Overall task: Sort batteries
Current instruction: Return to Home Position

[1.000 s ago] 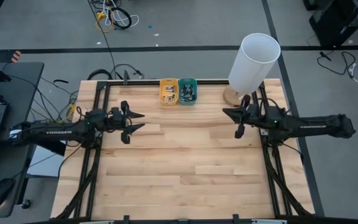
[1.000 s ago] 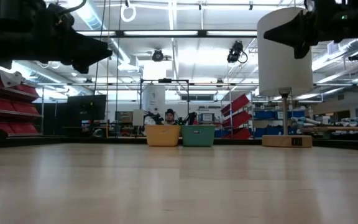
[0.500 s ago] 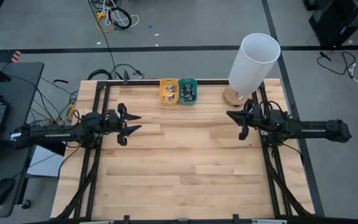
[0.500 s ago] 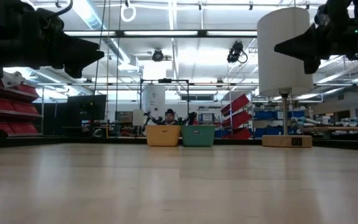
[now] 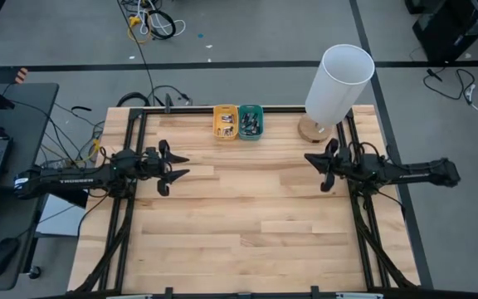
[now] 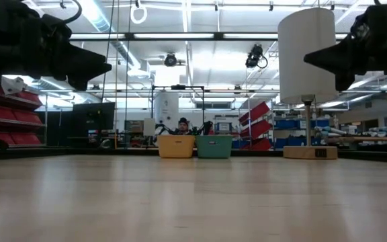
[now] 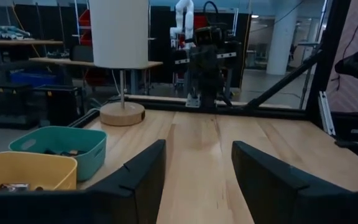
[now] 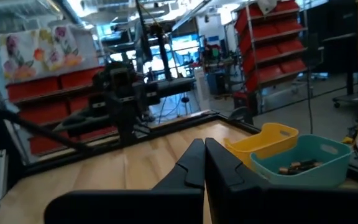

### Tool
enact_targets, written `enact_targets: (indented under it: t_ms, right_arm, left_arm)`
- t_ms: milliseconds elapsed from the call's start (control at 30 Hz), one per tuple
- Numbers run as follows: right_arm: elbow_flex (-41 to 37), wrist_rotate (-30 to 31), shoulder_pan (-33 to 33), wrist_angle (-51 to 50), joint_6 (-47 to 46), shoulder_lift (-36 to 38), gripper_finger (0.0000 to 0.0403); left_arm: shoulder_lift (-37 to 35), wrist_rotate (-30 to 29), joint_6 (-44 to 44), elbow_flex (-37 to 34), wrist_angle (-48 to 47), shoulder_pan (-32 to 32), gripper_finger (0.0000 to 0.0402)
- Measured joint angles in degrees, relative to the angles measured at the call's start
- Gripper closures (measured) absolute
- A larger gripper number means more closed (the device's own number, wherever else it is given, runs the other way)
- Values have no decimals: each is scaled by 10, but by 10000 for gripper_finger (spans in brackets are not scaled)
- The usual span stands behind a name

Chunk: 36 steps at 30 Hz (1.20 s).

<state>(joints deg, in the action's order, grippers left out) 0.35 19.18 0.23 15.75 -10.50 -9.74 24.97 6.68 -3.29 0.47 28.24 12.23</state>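
Observation:
Several small dark and silvery batteries lie in two small trays at the table's far edge: a yellow tray point(image 5: 226, 122) and a teal tray point(image 5: 251, 122), side by side. Batteries point(image 8: 296, 167) show in the teal tray point(image 8: 300, 163), and others point(image 7: 16, 186) in the yellow tray point(image 7: 23, 171). My left gripper point(image 5: 181, 164) hovers open above the table's left part, well short of the trays; its fingers point(image 7: 138, 174) stand apart. My right gripper point(image 5: 309, 159) hovers shut above the right part, its fingers point(image 8: 194, 163) closed together. Both hold nothing.
A white table lamp point(image 5: 338, 81) with a round wooden base point(image 7: 122, 113) stands at the far right corner, just beyond my right arm. A black frame point(image 5: 131, 124) runs along the table's edges. Bare wooden tabletop point(image 5: 247, 216) spreads between the arms and toward the near edge.
My right gripper has drawn back toward the table's right edge and a little toward the near edge, sinking lower. My left gripper has drawn back slightly toward the left edge and also sunk a little. Trays and batteries have stayed put.

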Motion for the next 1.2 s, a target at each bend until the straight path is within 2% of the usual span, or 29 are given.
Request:
enact_targets:
  t_ms: [100, 233, 333, 467, 633, 833, 1133, 1200]
  right_arm:
    - [0, 0, 13, -9, 8, 1, 403]
    - [0, 8, 26, -36, 16, 0, 403]
    - [0, 20, 33, -38, 17, 0, 403]
    - [0, 44, 40, -38, 30, 8, 403]
    - [0, 50, 40, -58, 35, 31, 403]
    - [0, 68, 40, -96, 14, 59, 403]
    - [0, 80, 43, -115, 32, 92, 403]
    - [0, 67, 43, -114, 40, 97, 403]
  left_arm:
    - [0, -1, 0, 0, -14, 0, 225]
    - [0, 32, -2, 0, -23, 0, 293]
    - [-11, 33, 1, 0, -32, 0, 346]
    - [-45, 29, 0, 0, -73, 0, 388]
    - [-119, 26, -3, 0, -144, 0, 393]
    - [-242, 22, -1, 0, -250, 0, 393]
    - [-250, 8, -10, 0, -264, 0, 395]
    - [-246, 6, 1, 0, -264, 0, 395]
